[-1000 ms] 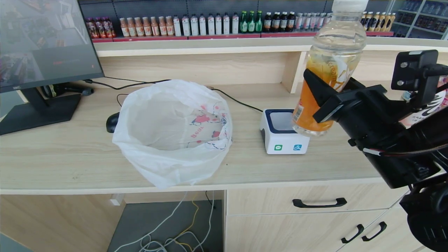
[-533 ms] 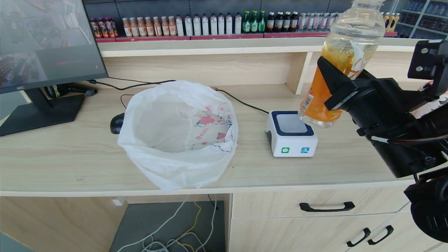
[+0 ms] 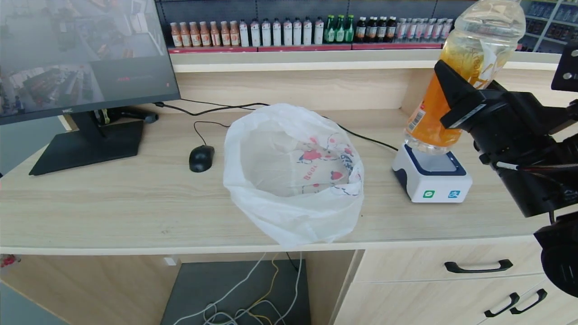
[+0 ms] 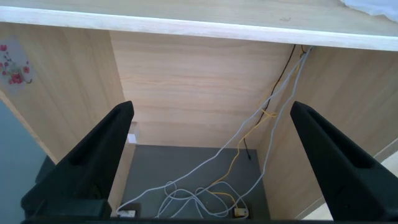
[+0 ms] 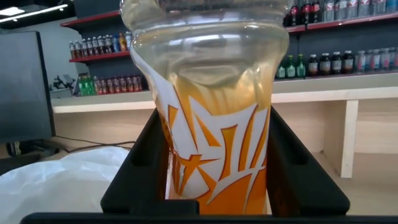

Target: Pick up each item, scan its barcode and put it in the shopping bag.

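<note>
Right jaws clamped on bottle (image 3: 474, 54), cap cut off, base hiding scanner's (image 3: 433, 187) far edge. Left jaws apart, under desk (image 4: 155, 9) edge.

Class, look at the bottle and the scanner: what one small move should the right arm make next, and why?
Probably carry the orange drink bottle left, toward the shopping bag. The right gripper holds the bottle nearly upright, base over the scanner, while the barcode sits on its side, turned toward the shopping bag, and the arm is already moving that way.
</note>
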Robot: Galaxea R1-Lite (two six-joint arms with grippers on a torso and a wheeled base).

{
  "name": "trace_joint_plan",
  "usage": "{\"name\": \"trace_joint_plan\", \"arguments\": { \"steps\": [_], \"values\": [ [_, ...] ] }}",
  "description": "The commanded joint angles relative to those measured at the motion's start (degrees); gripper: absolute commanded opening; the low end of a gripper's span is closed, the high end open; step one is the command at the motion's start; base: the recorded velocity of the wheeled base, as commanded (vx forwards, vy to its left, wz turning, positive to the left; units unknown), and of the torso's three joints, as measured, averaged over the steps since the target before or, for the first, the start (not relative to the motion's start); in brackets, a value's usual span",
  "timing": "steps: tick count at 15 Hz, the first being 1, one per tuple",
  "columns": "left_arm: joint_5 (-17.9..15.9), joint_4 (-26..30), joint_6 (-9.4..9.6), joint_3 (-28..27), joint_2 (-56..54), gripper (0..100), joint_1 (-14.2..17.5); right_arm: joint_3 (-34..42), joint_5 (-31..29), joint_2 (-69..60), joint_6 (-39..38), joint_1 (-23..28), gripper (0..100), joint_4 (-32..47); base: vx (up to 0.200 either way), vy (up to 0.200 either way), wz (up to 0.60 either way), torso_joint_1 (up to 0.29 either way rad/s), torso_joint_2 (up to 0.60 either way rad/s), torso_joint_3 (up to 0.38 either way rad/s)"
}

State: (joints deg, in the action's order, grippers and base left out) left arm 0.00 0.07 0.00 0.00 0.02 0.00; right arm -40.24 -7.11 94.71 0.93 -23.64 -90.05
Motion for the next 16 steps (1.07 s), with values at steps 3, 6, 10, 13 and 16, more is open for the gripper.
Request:
{"name": "trace_joint_plan", "arguments": {
  "steps": [3, 6, 10, 13, 16],
  "values": [
    [0.0, -0.1, 0.00, 0.0, 0.0, 100, 0.0, -4.6, 0.0, 2.0, 1.6, 0.0, 0, 0.1, 0.000, 0.200, 0.00, 0.002, 0.00, 0.002],
    [0.0, -0.1, 0.09, 0.0, 0.0, 100, 0.0, -5.5, 0.1, 4.8, 2.1, -1.9, 0, 0.1, 0.000, 0.133, 0.00, 0.002, 0.00, 0.000],
    [0.0, -0.1, 0.09, 0.0, 0.0, 100, 0.0, -9.3, 0.1, 9.5, 1.8, -3.5, 0, 0.1, 0.000, 0.000, 0.00, 0.000, 0.00, 0.000],
    [0.0, -0.1, 0.18, 0.0, 0.0, 100, 0.0, -12.9, 0.1, 13.6, 1.8, -4.8, 0, 0.1, 0.000, 0.000, 0.00, 0.000, 0.00, 0.000],
    [0.0, -0.1, 0.18, 0.0, 0.0, 100, 0.0, -16.3, 0.3, 17.9, 1.9, -8.4, 0, 0.1, 0.000, 0.000, 0.00, 0.000, 0.00, 0.000]
  ]
}}
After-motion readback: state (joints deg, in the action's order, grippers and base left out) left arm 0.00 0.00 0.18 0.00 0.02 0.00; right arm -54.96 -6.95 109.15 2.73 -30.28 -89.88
